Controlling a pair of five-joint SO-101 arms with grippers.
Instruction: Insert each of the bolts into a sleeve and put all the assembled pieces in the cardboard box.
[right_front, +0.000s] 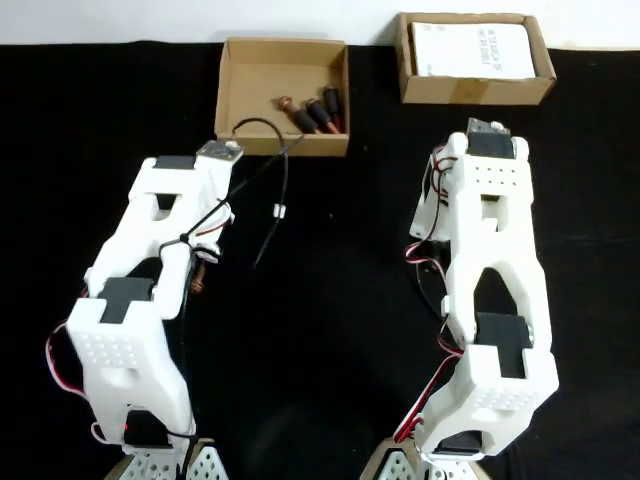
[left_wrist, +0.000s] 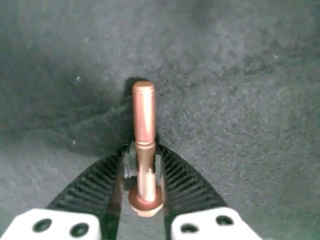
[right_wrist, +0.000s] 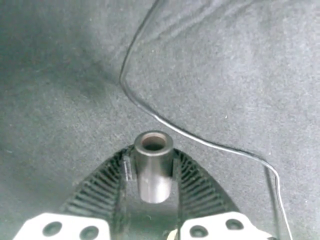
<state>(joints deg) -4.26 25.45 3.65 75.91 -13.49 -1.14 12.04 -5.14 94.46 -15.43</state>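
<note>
**Both arms loaded: bolt in left gripper, sleeve in right gripper.**

The left gripper (left_wrist: 143, 156) is clamped on a copper-coloured threaded metal bolt (left_wrist: 143, 120) near its head, and the threaded shank projects past the fingertips over the black cloth table cover (left_wrist: 250, 75). The right gripper (right_wrist: 152, 161) is closed around a dark grey cylindrical metal sleeve (right_wrist: 153, 172) with its bore facing outward. A thin black cable (right_wrist: 150, 113) lies on the cloth beyond it. The open brown cardboard box (right_front: 228, 90) at the far table edge contains three assembled bolt-and-sleeve pieces (right_front: 312, 113), lying side by side.

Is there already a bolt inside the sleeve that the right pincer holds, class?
No: the sleeve clamped in the right pincer shows an open, empty bore at its end.
</note>
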